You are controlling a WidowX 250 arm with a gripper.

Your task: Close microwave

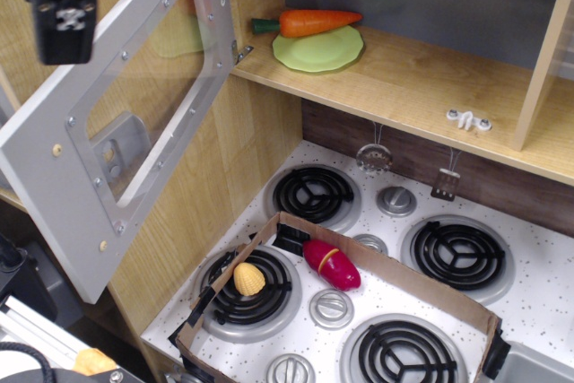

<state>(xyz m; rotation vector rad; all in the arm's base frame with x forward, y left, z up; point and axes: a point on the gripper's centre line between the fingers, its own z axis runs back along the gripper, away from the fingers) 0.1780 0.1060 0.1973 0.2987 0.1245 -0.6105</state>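
Your gripper point(61, 8) hangs at the upper left, outside the swung-open microwave door point(117, 123), with open air around it and the wooden side panel point(215, 195) behind the door. The door's arc toward the shelf point(404, 87) looks free at the hinge edge, but the green plate point(319, 47) with the carrot point(309, 21) sits on the shelf near that corner. Below, the cardboard box point(359, 262) stands on the stovetop point(529, 311), well under the door's sweep.

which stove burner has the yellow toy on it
The front-left burner, inside the cardboard frame; the yellow toy sits on its coil, the others are bare.
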